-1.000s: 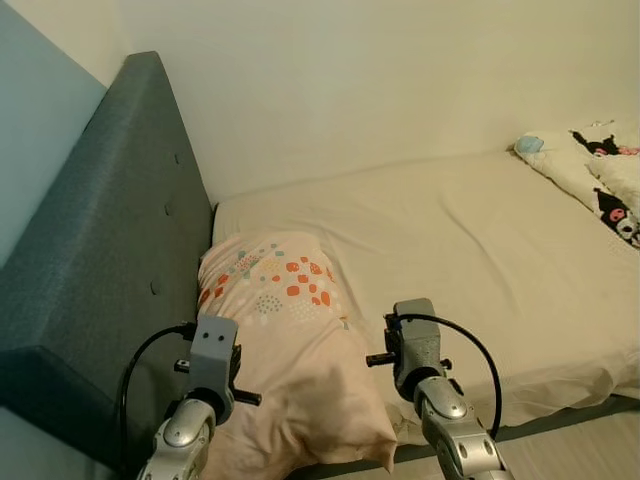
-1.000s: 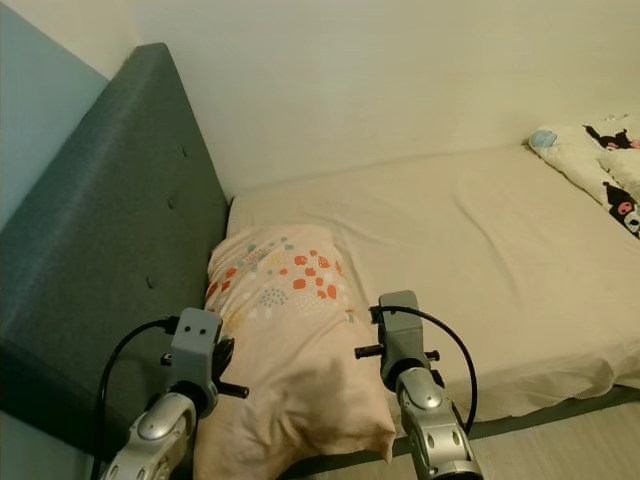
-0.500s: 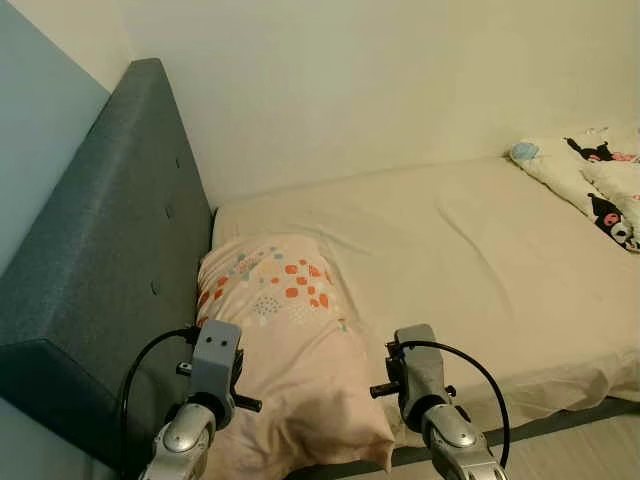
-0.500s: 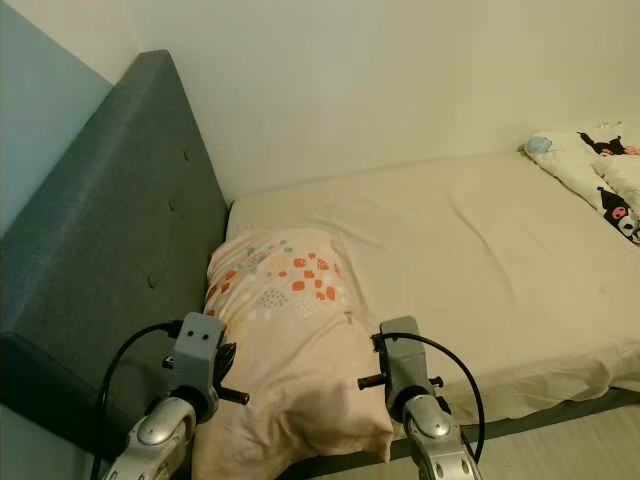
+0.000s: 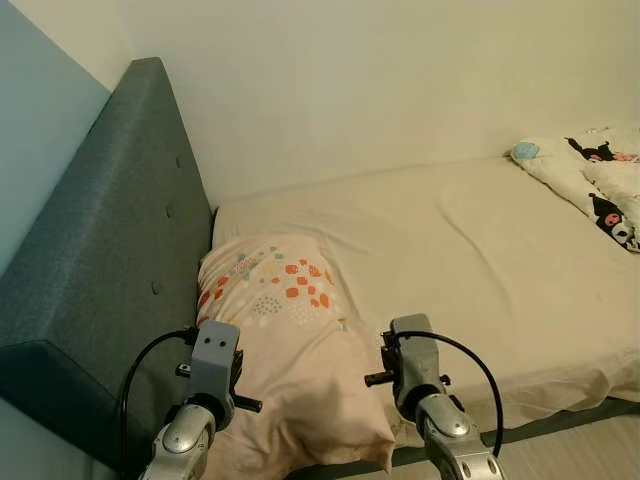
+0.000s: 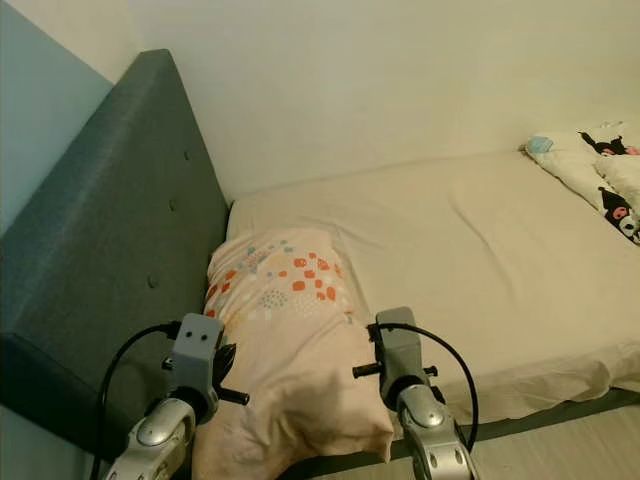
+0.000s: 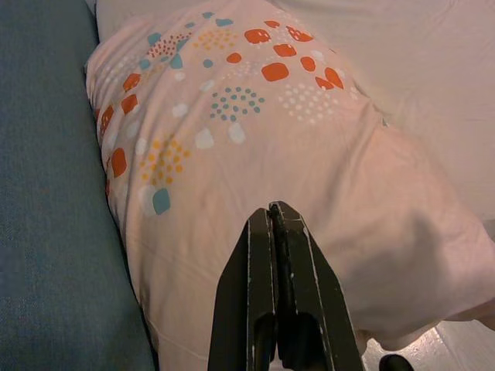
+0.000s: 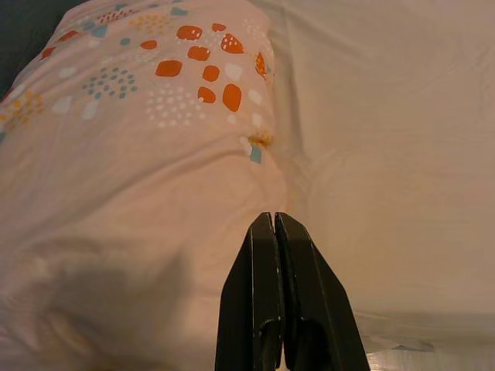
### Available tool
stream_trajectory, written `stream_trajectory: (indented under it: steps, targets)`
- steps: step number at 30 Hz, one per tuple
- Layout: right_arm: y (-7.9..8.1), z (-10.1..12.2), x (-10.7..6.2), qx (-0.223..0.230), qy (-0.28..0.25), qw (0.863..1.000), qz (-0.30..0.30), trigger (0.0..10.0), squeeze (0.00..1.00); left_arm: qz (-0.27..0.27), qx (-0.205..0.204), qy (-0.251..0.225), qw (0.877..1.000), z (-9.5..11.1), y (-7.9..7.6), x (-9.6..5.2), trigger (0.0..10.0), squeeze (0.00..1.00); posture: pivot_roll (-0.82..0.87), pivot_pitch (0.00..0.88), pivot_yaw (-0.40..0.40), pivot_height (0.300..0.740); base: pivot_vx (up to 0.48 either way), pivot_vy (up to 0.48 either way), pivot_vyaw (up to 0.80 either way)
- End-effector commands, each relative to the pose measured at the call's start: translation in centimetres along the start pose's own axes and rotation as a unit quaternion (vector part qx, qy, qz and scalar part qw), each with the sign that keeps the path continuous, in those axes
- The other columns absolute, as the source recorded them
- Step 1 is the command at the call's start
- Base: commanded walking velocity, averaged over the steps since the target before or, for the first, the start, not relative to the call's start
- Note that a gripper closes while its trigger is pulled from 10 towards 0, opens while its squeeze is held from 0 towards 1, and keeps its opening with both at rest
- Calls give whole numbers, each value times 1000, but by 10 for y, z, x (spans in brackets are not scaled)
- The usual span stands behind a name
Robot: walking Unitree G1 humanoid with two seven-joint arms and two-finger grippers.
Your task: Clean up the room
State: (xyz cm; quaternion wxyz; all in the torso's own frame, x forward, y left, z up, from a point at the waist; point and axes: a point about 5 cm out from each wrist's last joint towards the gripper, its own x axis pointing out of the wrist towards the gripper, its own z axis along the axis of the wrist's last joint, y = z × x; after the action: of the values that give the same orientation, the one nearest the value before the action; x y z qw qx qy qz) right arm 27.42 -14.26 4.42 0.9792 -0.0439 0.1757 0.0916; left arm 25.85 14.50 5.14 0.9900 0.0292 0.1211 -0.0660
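Hovered with left gripper [image 7: 270,212] and right gripper [image 8: 273,220] clenched empty above peach patterned pillow [image 5: 290,340], beside grey padded headboard [image 5: 100,260]; crumpled cartoon-print blanket [image 5: 595,180] far across cream sheet [image 5: 470,260].

Both silver arms reach forward from the lower edge of the head views, wrists raised and roughly level with each other, a black cable looping from each wrist block. The left gripper [image 7: 270,212] has its two black fingers pressed flat together, holding nothing. The right gripper [image 8: 274,219] matches it, fingers closed tip to tip and empty.
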Motion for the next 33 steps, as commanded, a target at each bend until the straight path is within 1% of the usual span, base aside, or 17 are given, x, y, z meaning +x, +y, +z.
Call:
stream_trajectory:
  steps: [1, 14, 33]
  targets:
    - [2, 2, 1, 5, -5, 1000, 1, 10000, 0, 5, -3, 14, 1000, -7, 3, -3, 10000, 0, -64, 86, 46, 740, 0, 0, 0]
    - [2, 2, 1, 3, -3, 1000, 1, 10000, 0, -4, 3, 10, 1000, -5, -1, -2, 10000, 0, -70, 73, 46, 740, 0, 0, 0]
    - [4, 3, 1, 6, -5, 1000, 4, 10000, 0, -5, 4, 17, 1000, -8, -1, -3, 10000, 0, -68, 78, 48, 740, 0, 0, 0]
